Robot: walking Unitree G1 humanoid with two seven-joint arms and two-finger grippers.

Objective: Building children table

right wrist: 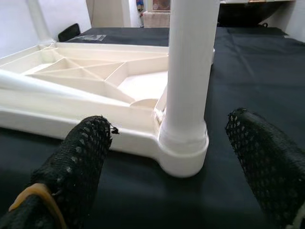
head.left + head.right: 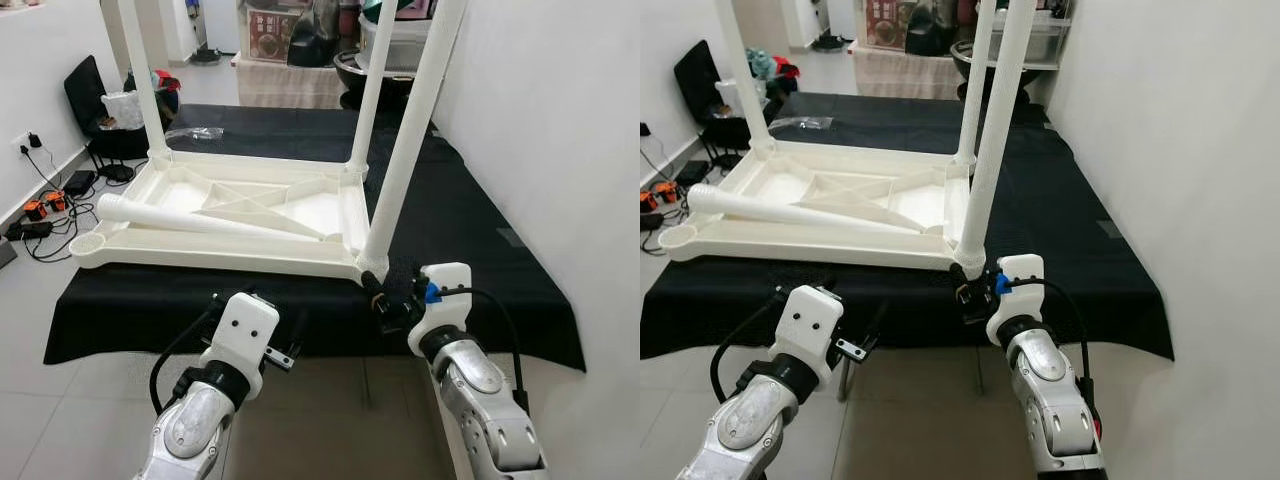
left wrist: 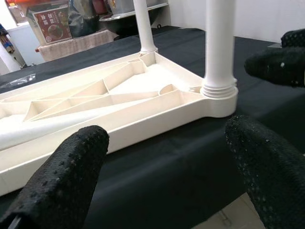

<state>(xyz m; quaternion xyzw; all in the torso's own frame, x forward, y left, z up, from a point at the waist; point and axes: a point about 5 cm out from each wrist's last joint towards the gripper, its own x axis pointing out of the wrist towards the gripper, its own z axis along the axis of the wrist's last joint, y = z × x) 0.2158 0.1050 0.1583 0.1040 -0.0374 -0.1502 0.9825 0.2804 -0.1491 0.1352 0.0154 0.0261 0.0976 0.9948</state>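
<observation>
A white plastic children's table (image 2: 200, 262) lies upside down on a black cloth. Three white legs stand in its corners: far left (image 2: 145, 80), far right (image 2: 372, 90) and near right (image 2: 410, 140). A loose fourth leg (image 2: 200, 220) lies across the underside. The near-left corner socket (image 2: 86, 245) holds nothing. My right gripper (image 1: 167, 124) is open at the base of the near-right leg (image 1: 188, 71), one finger on each side and not touching it. My left gripper (image 3: 167, 131) is open above the cloth's front edge, facing the table's near side.
The black cloth (image 2: 480, 230) covers a low platform against a white wall on the right. A clear plastic bag (image 2: 195, 132) lies behind the table. A black chair (image 2: 90, 100) and floor cables (image 2: 40, 215) are to the left. Boxes (image 2: 275, 35) stand at the back.
</observation>
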